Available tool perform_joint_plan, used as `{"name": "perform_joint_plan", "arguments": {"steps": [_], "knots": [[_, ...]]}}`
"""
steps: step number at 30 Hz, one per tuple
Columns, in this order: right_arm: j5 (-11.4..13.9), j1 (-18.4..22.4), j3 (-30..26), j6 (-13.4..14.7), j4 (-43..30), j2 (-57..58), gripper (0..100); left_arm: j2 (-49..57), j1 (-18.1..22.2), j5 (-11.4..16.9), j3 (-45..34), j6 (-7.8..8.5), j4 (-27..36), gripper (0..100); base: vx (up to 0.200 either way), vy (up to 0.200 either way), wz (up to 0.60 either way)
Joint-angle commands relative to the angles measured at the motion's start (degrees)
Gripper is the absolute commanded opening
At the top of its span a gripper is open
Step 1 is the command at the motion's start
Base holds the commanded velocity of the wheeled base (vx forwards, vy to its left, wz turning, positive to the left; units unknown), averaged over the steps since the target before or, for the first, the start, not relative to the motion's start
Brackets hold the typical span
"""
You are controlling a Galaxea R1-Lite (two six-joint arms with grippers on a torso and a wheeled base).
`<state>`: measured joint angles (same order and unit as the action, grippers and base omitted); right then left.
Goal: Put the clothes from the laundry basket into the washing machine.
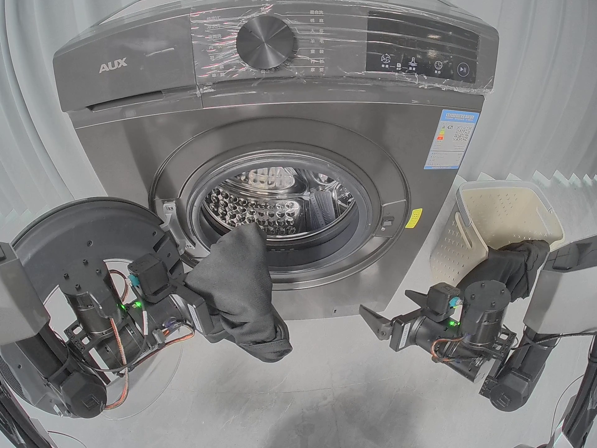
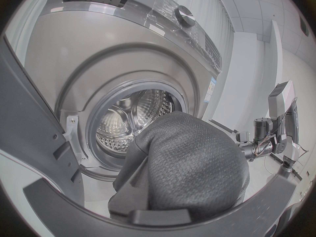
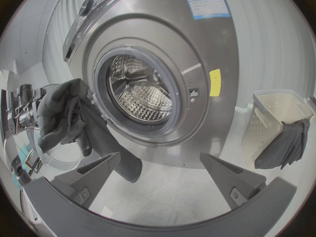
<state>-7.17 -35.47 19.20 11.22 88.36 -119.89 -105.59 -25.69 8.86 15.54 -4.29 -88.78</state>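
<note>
Right gripper (image 3: pixel 158 158) sits low over the floor (image 1: pixel 336 381) in front of the washing machine (image 1: pixel 373 126), jaws apart, nothing in them. Left gripper (image 1: pixel 206 322) is clamped on a dark garment (image 1: pixel 239 281), at the lower left of the door opening. The cloth drapes over the gripper and hides the tips; one end hangs down clear of the floor and the top fold sits just at the lip of the opening. The door (image 1: pixel 81 225) is swung wide to the left. The drum (image 1: pixel 273 200) looks bare metal, no clothes visible inside. Laundry basket (image 1: pixel 497 188) stands right of the machine, well apart from the opening, with a second dark garment (image 1: pixel 510 266) slumped over its front rim. Handling read: both pieces are light, limp knit, no stiffness, so they sag and trail from any single pinch. They look grippy rather than slick and not fragile. The hanging tail of the held one could snag on the door seal, so it likely needs to go deep into the drum before release. For the basket piece, pinch the bunched fold at the rim, not the loose hanging edge.
</note>
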Motion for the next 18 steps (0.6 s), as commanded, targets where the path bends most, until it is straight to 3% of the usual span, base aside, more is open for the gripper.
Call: {"name": "perform_joint_plan", "arguments": {"steps": [1,6,18], "knots": [[0.0,1.4,-0.7,0.1,0.0,3.6,100,2.8,0.0,-0.2,-1.1,-0.02,0.0,0,0.000,0.000,0.00],[0.0,1.7,-1.6,0.4,0.1,3.4,100,2.3,-0.2,-1.3,-2.1,0.34,0.0,0,0.000,0.000,0.00],[0.0,3.0,-3.0,0.6,0.1,4.9,100,0.2,0.3,-0.9,-4.6,0.95,0.0,0,0.017,0.000,0.00]]}}
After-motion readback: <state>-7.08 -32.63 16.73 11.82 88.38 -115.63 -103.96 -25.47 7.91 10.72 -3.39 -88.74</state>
